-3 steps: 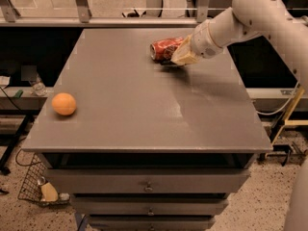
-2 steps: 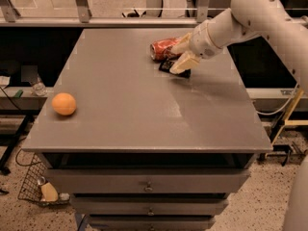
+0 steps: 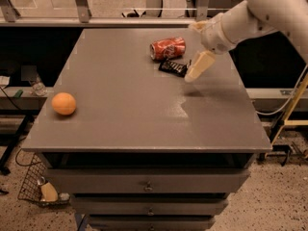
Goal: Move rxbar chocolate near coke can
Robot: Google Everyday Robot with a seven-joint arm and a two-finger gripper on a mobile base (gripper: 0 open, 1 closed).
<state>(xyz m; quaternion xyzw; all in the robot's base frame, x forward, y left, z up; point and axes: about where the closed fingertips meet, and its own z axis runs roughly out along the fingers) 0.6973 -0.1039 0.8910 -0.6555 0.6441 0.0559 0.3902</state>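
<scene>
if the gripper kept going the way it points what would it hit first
Probably the table, just beside the chocolate bar. The gripper points down-left; depth is unclear, so it might clip the bar.

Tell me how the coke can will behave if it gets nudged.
The coke can lies on its side, so it would probably roll rather than slide. The flat rxbar chocolate right in front of it might stop a roll toward the camera. The tool hangs just right of the bar, above the table.
</scene>
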